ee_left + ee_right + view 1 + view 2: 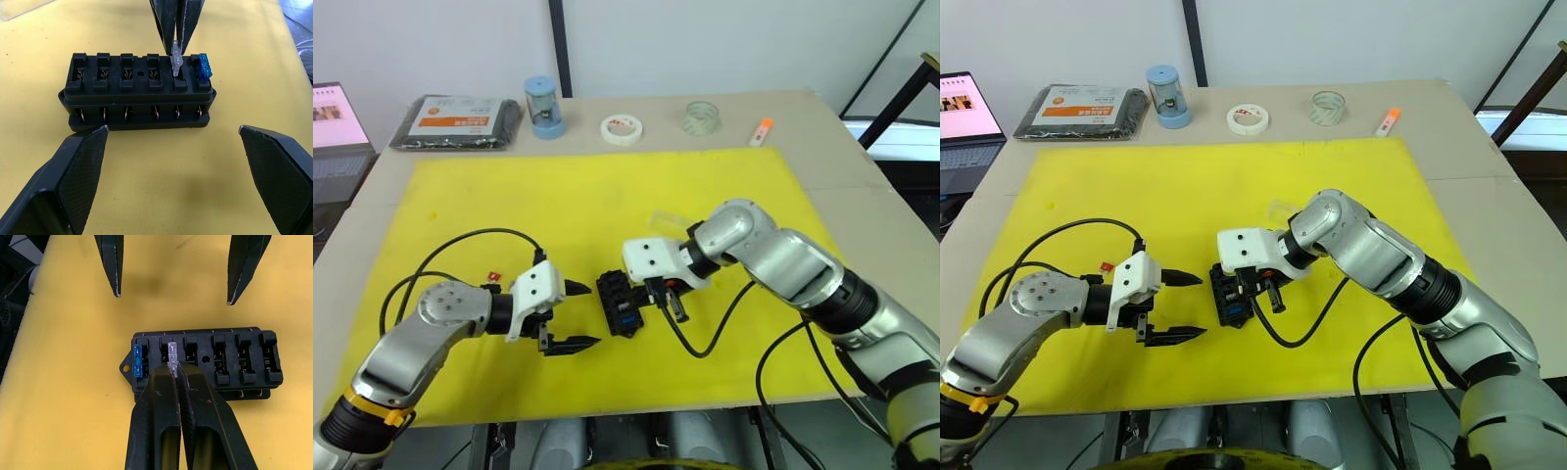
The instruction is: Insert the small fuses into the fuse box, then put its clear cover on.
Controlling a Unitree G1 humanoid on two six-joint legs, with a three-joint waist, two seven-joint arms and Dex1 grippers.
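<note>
The black fuse box [620,304] lies mid-mat, between my two grippers. A blue-teal fuse [204,67] sits in its end slot. Beside it, a white fuse [176,61] stands in the neighbouring slot, pinched from above by my right gripper [173,368], which is shut on it. My left gripper [593,313] is open just left of the box, a finger [80,171] off each end and touching nothing. The clear cover [671,219] lies on the mat behind the right arm. A small red fuse [493,277] rests by the left wrist.
The work sits on a yellow mat [607,196]. Along the table's back edge are a black packet with an orange label [458,122], a blue cylinder [544,106], a white tape roll [621,128], a clear tape roll [701,117] and an orange marker [761,130]. A laptop [337,127] stands far left.
</note>
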